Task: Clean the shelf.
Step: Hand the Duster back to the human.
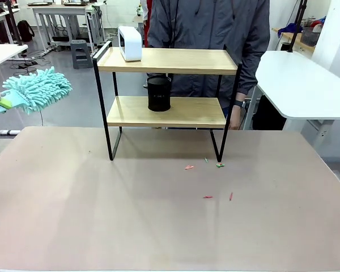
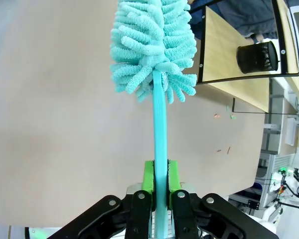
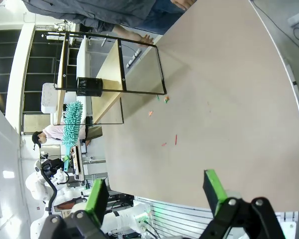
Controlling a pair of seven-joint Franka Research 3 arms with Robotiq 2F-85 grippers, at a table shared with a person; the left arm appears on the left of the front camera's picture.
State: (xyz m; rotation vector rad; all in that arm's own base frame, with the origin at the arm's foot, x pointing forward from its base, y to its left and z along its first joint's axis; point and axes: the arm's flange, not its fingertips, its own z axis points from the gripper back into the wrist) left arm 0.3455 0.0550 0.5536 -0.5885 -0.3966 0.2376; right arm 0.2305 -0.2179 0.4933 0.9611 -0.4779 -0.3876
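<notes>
Front view. Locate the shelf (image 1: 175, 60) at 12 o'clock on the far half of the worktop (image 1: 102, 215), upright on its four legs. Note a white box (image 1: 130, 43) at the 9 o'clock end of the upper board and a black cup (image 1: 158, 93) centre-left on the lower board. Behind the shelf, find a person (image 1: 209, 34), cropped at the top frame edge and screened lower down by the boards. One hand (image 1: 234, 118) low at the shelf's 3 o'clock end, partly hidden by the frame. At 9 o'clock, see the fluffy teal duster (image 1: 37, 89) in the air, clear of the shelf, handle cut off by the picture edge. Small red and green scraps (image 1: 189, 167) on the worktop just in front of the shelf, too small to identify.

Left wrist view. Find the left tool (image 2: 160, 174) clamped tight on the duster's flat handle, green pads (image 2: 148, 175) pressed against both sides. Handle pointing to 12 o'clock, head above bare worktop. Shelf corner at 2 o'clock, cropped.

Right wrist view. Find the right tool (image 3: 156, 179) spread wide with nothing between the pads, held in the air with the worktop beyond. Picture rolled: shelf lying sideways at 10 o'clock, duster far and small at 9 o'clock.
</notes>
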